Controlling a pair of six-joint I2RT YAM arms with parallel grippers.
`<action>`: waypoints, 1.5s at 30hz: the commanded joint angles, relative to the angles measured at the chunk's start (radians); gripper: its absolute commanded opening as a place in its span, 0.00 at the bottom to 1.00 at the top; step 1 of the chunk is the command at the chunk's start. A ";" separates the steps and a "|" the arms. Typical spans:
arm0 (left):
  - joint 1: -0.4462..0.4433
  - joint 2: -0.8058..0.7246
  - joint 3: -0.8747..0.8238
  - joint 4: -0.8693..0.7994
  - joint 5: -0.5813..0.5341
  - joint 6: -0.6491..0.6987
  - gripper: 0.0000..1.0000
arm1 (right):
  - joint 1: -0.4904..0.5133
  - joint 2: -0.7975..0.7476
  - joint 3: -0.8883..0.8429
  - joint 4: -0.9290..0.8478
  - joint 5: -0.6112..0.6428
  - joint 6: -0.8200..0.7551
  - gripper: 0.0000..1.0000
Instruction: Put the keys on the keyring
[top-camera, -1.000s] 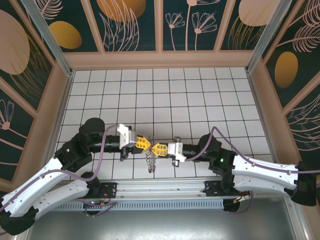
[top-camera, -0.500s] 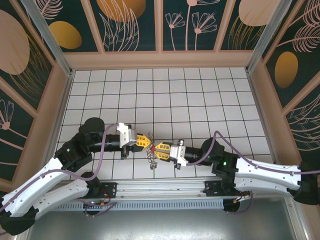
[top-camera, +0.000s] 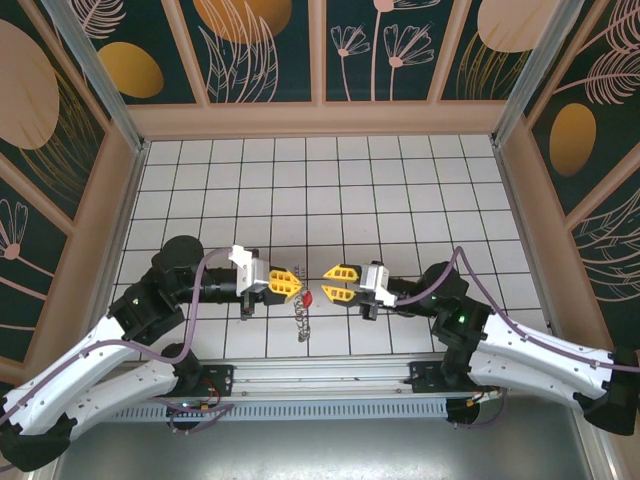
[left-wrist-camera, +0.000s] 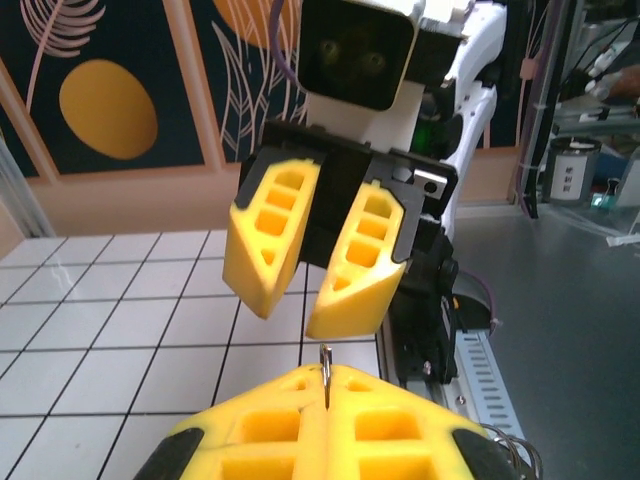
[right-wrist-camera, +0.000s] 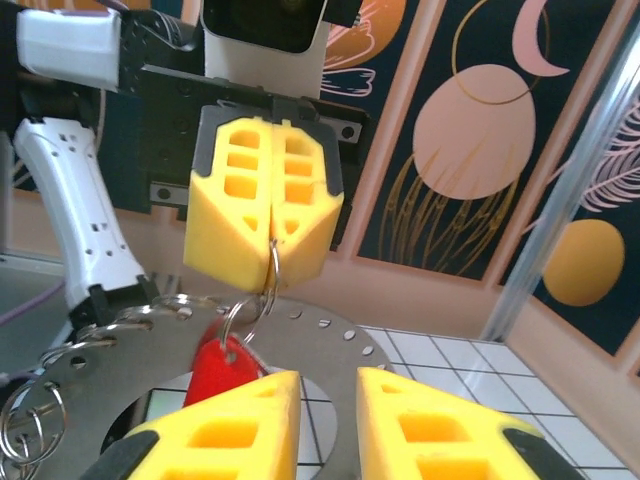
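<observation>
My left gripper (top-camera: 297, 287) is shut on a thin metal ring of the keyring (right-wrist-camera: 268, 285), whose edge pokes up between its yellow fingertips (left-wrist-camera: 325, 372). The red-headed key (top-camera: 307, 298) hangs on a small ring just under that pinch, and is seen close up as the key (right-wrist-camera: 222, 365). More of the keyring dangles below as a strand (top-camera: 300, 322). My right gripper (top-camera: 329, 282) faces the left one from a short gap to the right. It is open with nothing between its fingers (right-wrist-camera: 250, 425).
Loose rings of the strand (right-wrist-camera: 35, 420) hang at the lower left of the right wrist view. The white tiled floor (top-camera: 400, 200) stretches behind the grippers, ringed by wooden walls (top-camera: 320, 118). The metal base rail (top-camera: 320, 380) runs along the near edge.
My right gripper has opened, let go and drawn back to the right. The red key now hangs free under my left gripper, which has stayed shut in place.
</observation>
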 joint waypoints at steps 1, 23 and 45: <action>0.002 -0.019 -0.020 0.123 0.039 -0.037 0.00 | -0.016 0.008 0.043 0.032 -0.150 0.079 0.23; 0.002 -0.036 -0.073 0.197 0.042 -0.064 0.00 | -0.025 0.115 0.119 0.067 -0.142 0.139 0.20; 0.002 -0.021 -0.074 0.185 0.023 -0.059 0.00 | -0.032 0.174 0.133 0.098 -0.199 0.147 0.00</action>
